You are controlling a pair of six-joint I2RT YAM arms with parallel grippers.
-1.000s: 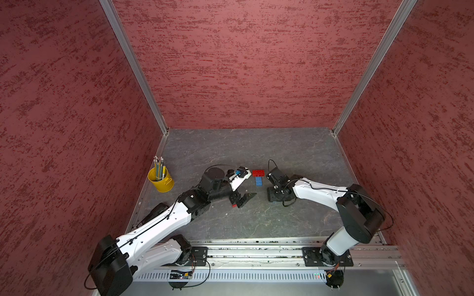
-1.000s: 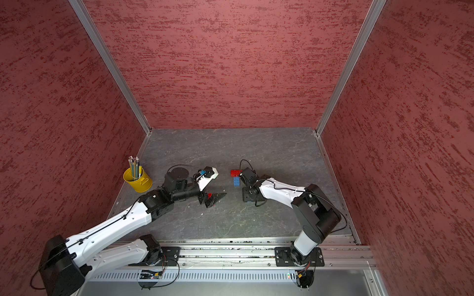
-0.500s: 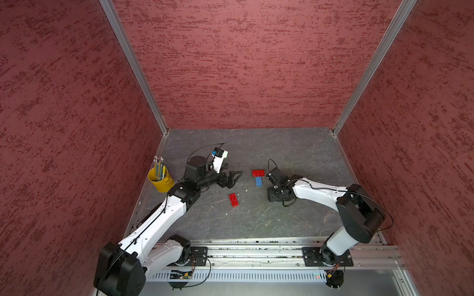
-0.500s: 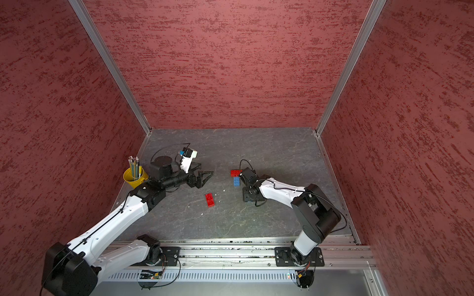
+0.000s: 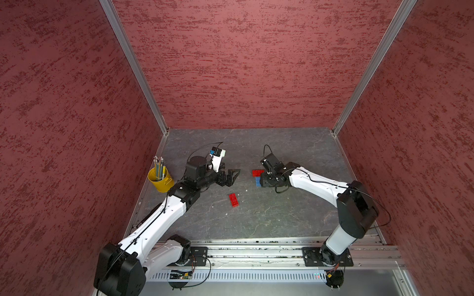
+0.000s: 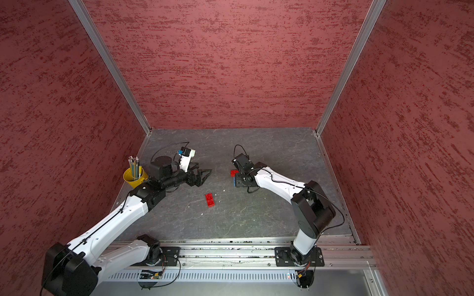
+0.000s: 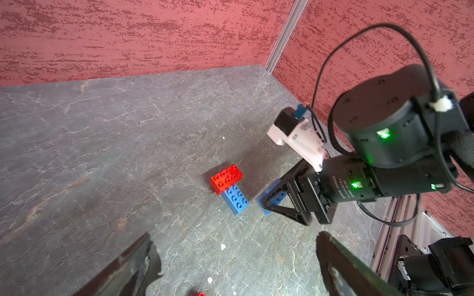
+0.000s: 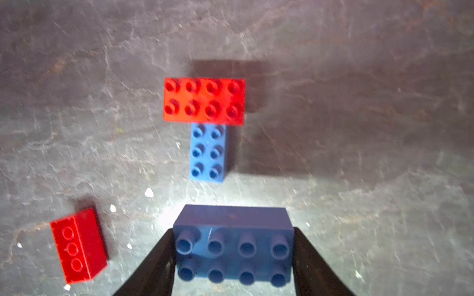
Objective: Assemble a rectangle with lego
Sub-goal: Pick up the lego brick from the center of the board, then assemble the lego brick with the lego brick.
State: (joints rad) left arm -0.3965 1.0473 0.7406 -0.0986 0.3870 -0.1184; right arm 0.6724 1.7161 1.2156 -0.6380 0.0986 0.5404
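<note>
Two bricks sit joined, red brick (image 8: 204, 101) across blue brick (image 8: 208, 153). The right hand (image 8: 233, 235) pinches a second blue brick (image 8: 232, 217) endwise, likely to add it. The left hand (image 5: 230, 176) gapes empty, with the spare red brick (image 5: 233, 200) at the pair's seven o'clock.

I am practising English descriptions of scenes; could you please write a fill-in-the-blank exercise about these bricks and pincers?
1. The held brick in the right pincer is ____.
2. The top brick, stacked on the lower brick, is ____.
3. The left pincer is ____ and empty.
4. The pencil cup is ____.
Missing words: blue; red; open; yellow.
</note>
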